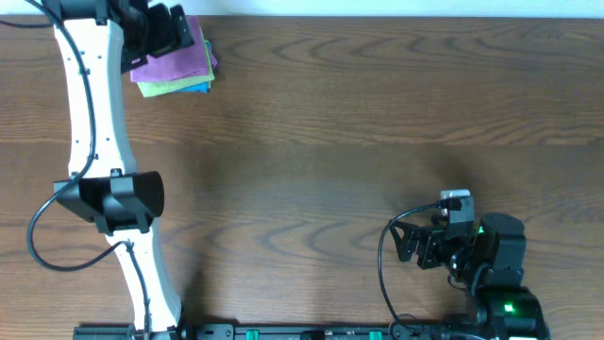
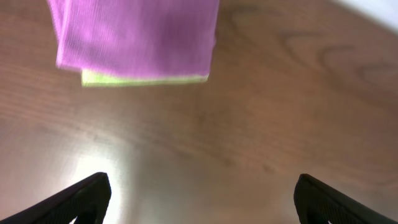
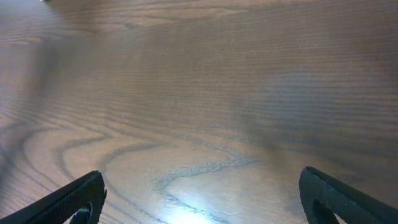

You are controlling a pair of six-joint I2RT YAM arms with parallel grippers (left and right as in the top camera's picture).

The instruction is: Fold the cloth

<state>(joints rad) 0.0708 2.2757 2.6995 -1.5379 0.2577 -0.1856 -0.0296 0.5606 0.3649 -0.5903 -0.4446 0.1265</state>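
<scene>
The purple cloth [image 1: 177, 64] lies flat on top of a stack at the far left of the table, and its upper edge is hidden under my left arm. In the left wrist view the purple cloth [image 2: 137, 34] fills the top left, with bare wood between it and my fingers. My left gripper [image 1: 185, 30] [image 2: 202, 199] is open and empty, high above the table, off the cloth's near edge. My right gripper [image 1: 406, 242] [image 3: 202, 199] is open and empty over bare wood at the near right, far from the cloth.
A yellow-green folded cloth [image 1: 154, 90] [image 2: 143, 79] lies under the purple one, with a blue folded cloth [image 1: 199, 88] peeking out below it. The wooden table [image 1: 359, 113] spans the view. The left arm [image 1: 90, 113] runs along the left side.
</scene>
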